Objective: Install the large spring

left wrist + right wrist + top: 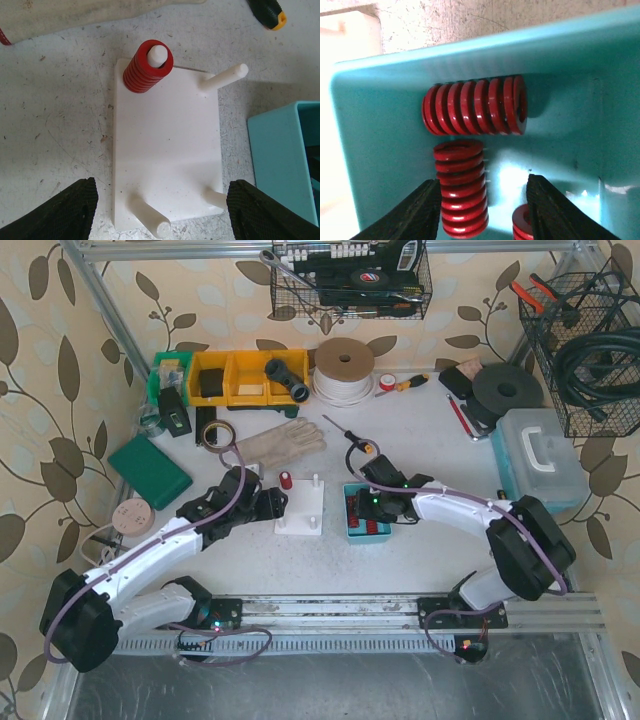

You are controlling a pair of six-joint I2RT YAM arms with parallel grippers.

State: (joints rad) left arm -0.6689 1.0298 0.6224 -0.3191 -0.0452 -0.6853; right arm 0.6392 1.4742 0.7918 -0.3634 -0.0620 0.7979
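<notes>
A white peg board lies mid-table with four upright pegs. A red spring sits on its far left peg. My left gripper is open, its fingers standing either side of the board's near end and holding nothing. To the right of the board, the teal bin holds three red springs. One large spring lies between the fingers of my right gripper. The left finger is against it and the right finger stands apart. Another spring lies crosswise behind.
A work glove and a screwdriver lie just beyond the board and bin. Yellow bins, a cord reel, a green pad and a clear toolbox ring the work area. Wire baskets hang above.
</notes>
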